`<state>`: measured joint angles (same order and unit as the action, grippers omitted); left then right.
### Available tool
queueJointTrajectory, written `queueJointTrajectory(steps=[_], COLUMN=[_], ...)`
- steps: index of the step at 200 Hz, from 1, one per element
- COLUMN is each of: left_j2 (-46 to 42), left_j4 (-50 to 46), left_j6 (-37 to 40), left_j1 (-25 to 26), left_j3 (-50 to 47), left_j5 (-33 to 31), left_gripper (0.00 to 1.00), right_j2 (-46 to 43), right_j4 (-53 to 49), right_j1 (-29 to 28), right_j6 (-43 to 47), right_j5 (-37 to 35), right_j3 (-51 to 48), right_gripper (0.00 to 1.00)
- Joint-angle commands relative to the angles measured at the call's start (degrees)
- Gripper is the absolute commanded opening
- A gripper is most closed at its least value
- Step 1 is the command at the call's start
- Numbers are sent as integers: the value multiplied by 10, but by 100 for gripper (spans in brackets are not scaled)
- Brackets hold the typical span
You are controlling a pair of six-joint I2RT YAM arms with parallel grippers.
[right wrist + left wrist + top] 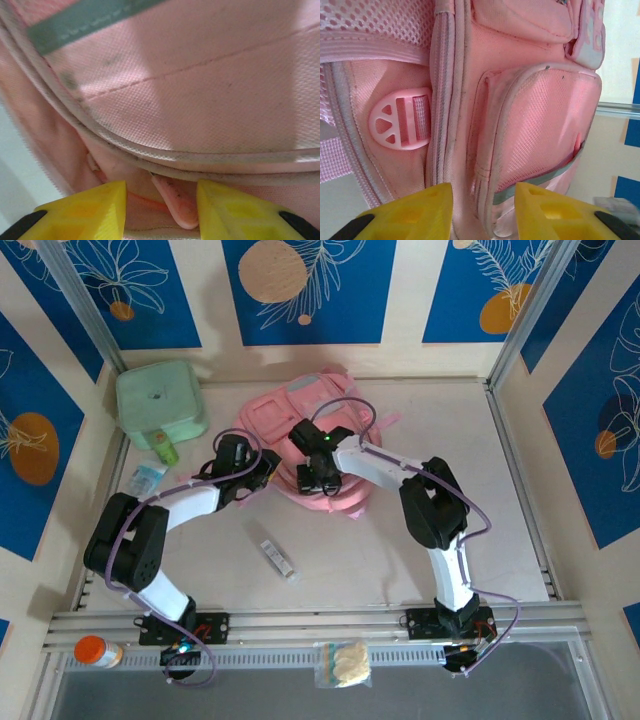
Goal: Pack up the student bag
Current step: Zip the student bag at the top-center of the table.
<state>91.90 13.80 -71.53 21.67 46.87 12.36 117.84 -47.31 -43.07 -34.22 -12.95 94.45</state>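
Note:
The pink student bag (pixel 272 418) lies flat at the back middle of the table. My left gripper (pixel 263 471) is at its left lower edge. In the left wrist view this gripper (pixel 483 210) is open, its yellow fingers either side of a piped seam of the bag (pixel 540 115), beside a mesh pocket and a pink strap buckle (pixel 402 120). My right gripper (pixel 316 480) is over the bag's lower middle. In the right wrist view that gripper (pixel 161 210) is open too, with a small pink pull tab (pixel 176 204) hanging loose between its fingers under a curved seam of the bag (pixel 200 85).
A mint-green soft case (pixel 160 400) stands at the back left, with a small green bottle (pixel 165 449) and a blue packet (pixel 147 478) in front of it. A white tube (pixel 279 560) lies on the table near the middle. An orange-lidded jar (pixel 98 651) and a snack bag (pixel 345 665) sit on the front rail.

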Motion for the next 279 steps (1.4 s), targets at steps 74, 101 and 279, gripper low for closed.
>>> queueJointTrajectory(steps=[74,101,279], left_j2=[-9,-2,29], left_j4=[-3,20,-17], left_j6=[-6,-45,-66], left_j1=[19,33,82], left_j3=[4,2,22], left_j5=[-31,-32,-117], left_gripper=[37,41,41], right_j2=[-31,-61,-131], right_j4=[8,23,146], right_j1=[-14,-17,62], right_j6=[38,61,34], right_j5=[-41,-86,31], right_j3=[-34,-45,-145], right_gripper=[2,0,12])
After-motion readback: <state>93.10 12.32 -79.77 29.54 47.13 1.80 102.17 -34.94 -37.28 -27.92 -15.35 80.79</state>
